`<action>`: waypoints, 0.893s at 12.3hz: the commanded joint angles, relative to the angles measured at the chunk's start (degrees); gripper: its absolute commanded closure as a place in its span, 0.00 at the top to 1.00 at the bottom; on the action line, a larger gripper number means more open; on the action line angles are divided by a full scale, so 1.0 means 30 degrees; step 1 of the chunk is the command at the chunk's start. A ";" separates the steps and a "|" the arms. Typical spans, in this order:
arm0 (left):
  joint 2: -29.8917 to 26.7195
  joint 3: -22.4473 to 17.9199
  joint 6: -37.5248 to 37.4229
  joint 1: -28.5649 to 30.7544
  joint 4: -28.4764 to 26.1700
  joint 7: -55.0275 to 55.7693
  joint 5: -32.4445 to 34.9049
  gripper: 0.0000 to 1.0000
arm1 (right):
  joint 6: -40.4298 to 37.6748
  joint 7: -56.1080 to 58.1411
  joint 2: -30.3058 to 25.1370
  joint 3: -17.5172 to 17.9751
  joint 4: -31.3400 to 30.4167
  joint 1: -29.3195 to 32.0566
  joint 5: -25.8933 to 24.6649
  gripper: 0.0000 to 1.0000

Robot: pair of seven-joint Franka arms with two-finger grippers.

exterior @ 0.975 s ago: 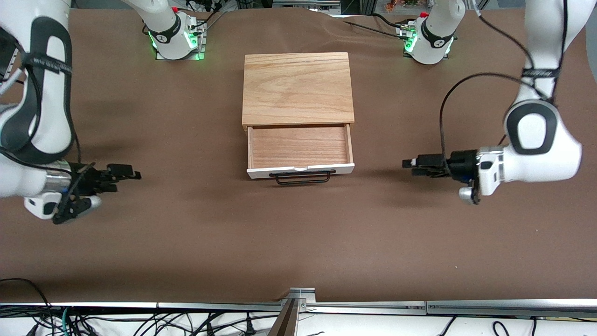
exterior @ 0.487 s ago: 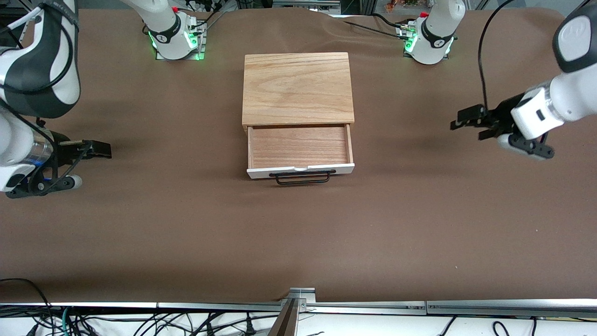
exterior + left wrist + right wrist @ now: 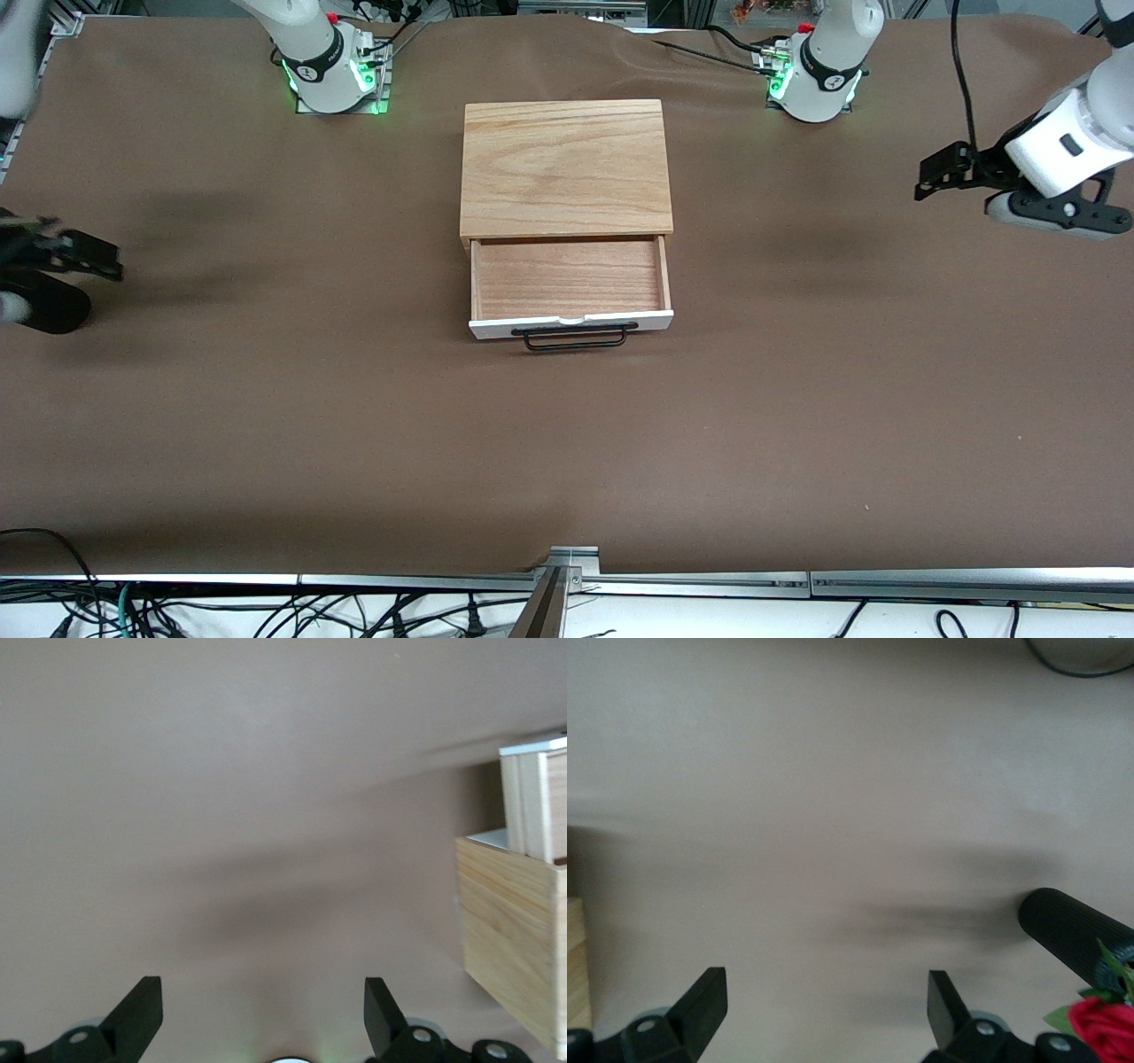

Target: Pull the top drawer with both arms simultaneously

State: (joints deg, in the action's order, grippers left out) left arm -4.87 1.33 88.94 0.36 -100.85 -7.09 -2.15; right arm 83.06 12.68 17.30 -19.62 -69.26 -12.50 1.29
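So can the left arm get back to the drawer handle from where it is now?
Probably yes. The left gripper hangs open over bare table toward its own end, and nothing stands between it and the black handle on the pulled-out top drawer.

Top drawer (image 3: 570, 278): matt light wood inside, smooth white front. Casing (image 3: 565, 167): grained oak. Table (image 3: 266, 425): matt brown cloth.

We see a brown table (image 3: 797, 425) carrying an oak casing (image 3: 565, 168) mid-table, the top drawer (image 3: 569, 285) drawn out of the casing toward the front camera.
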 commanded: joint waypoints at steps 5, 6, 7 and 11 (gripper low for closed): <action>0.0393 -0.0093 -0.0524 -0.0441 0.0920 0.0864 0.1097 1.00 | 0.1434 -0.4170 -0.4887 0.4370 -0.6440 0.3139 -0.0490 1.00; 0.0392 -0.0064 -0.0524 -0.0470 0.0920 0.1767 0.1068 1.00 | 0.1463 -0.4140 -0.4975 0.4371 -0.6676 0.3285 -0.0490 1.00; 0.0392 -0.0035 -0.0611 -0.0500 0.0920 0.2095 0.1067 1.00 | 0.1435 -0.4111 -0.4715 0.4371 -0.6649 0.3460 -0.0490 1.00; 0.0421 -0.0035 -0.0641 -0.0500 0.0920 0.2157 0.1038 1.00 | 0.1229 -0.4023 -0.4039 0.4341 -0.5917 0.3433 -0.0431 1.00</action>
State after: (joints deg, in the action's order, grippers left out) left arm -4.20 1.36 88.45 -0.65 -99.55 -1.48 -0.09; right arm 86.66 0.81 5.36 -7.84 -87.37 -3.24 0.55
